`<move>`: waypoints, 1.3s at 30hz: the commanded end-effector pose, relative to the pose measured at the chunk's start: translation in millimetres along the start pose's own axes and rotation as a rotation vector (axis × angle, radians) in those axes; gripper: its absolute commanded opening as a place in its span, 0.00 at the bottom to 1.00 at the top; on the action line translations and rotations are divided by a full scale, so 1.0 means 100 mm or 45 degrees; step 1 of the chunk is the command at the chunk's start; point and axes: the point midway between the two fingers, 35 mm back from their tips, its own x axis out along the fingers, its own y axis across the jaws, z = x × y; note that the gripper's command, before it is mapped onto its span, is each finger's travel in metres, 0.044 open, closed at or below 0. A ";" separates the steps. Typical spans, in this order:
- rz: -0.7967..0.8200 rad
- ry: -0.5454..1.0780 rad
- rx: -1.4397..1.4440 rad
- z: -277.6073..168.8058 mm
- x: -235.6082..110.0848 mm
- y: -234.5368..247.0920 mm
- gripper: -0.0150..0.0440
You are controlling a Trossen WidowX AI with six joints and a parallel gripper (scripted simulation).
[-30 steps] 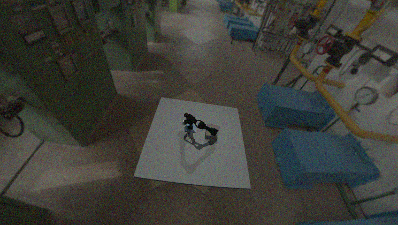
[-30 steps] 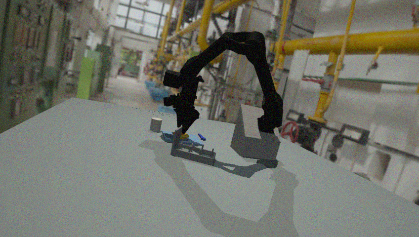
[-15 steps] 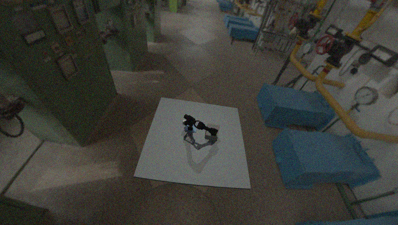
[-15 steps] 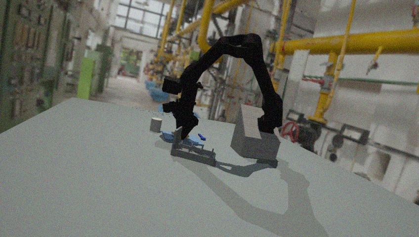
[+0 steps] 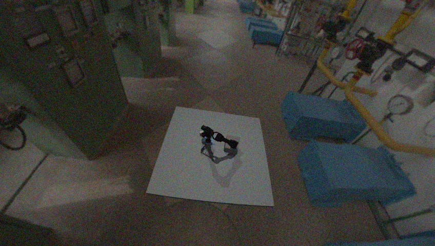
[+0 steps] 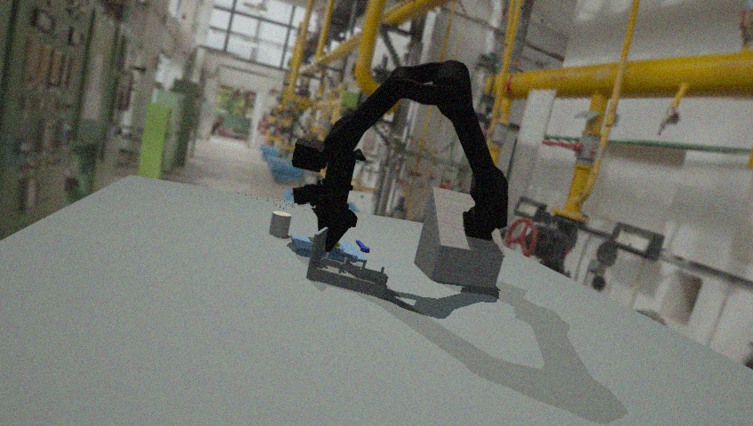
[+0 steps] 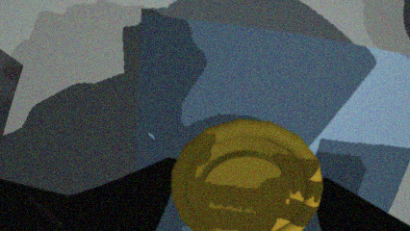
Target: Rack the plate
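Note:
The yellow plate (image 7: pixel 247 175) lies flat on a light blue mat (image 7: pixel 289 82) (image 6: pixel 300 244). My gripper (image 7: pixel 245 177) (image 6: pixel 331 243) (image 5: pixel 204 139) points straight down and is low over the plate. Its two dark fingers stand apart, one on each side of the plate's rim, and I cannot see them touching it. The gripper is open. The dark grey dish rack (image 6: pixel 348 274) (image 5: pixel 212 154) stands just in front of the mat in the exterior view. In the top and exterior views the plate is hidden behind the gripper and rack.
A small grey cup (image 6: pixel 280 224) stands behind the mat to the left. A small blue piece (image 6: pixel 362 246) lies to the right of the gripper. The arm rises from a grey block (image 6: pixel 448 253). All of this stands on a white table top (image 5: pixel 183 176).

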 end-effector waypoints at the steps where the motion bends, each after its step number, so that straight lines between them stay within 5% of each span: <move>1: 0.004 -0.001 0.009 -0.01 0.01 0.00 0.77; 4: 0.004 -0.001 0.009 -0.01 0.01 0.00 0.73; 15: -0.010 -0.002 0.011 0.09 -0.49 -0.07 0.25; 39: -0.007 0.002 0.010 0.06 -1.73 -0.09 0.25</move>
